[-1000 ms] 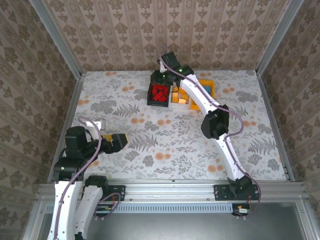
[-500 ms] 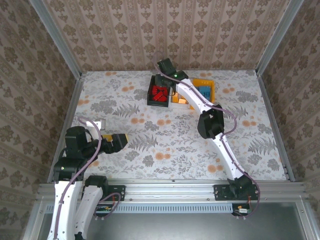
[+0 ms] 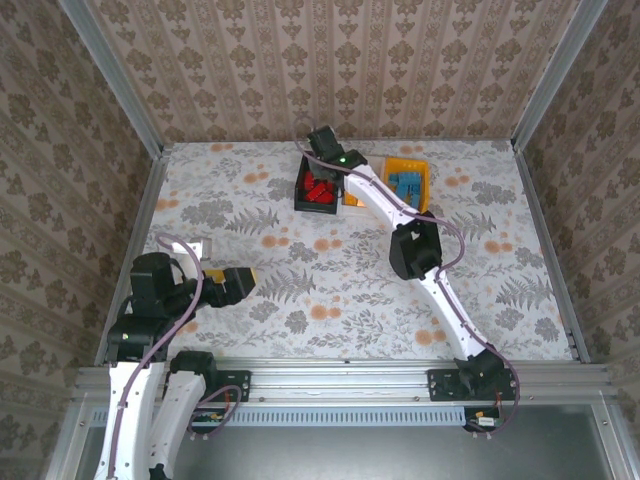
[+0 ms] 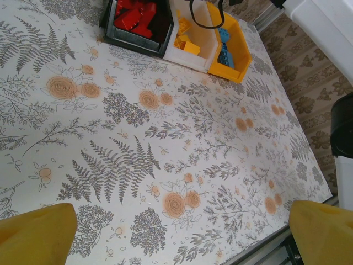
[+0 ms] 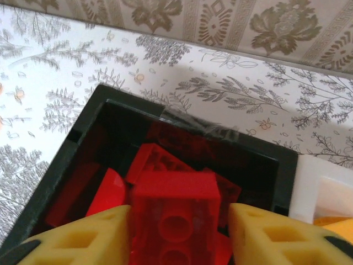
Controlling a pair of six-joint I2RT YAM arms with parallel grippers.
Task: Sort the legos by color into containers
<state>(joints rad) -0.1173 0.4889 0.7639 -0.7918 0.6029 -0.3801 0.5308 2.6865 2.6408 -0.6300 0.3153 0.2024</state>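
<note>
Right wrist view, lower centre: my right gripper (image 5: 176, 238) is letting go of a square-edged red lego brick (image 5: 174, 212), its round stud visible, between yellow fingers (image 5: 83, 240) over the matt black tray (image 5: 58, 168). As I release here, the hard, glossy brick may strike the uneven heap of red bricks (image 5: 107, 193) inside, bounce, and hop the thin rim into the white tray (image 5: 325, 193) at the right edge. A shiny strip on the far rim may be clear tape; I cannot be sure. My left gripper (image 4: 176, 232) is spread wide and empty above the floral tablecloth (image 4: 182, 138).
</note>
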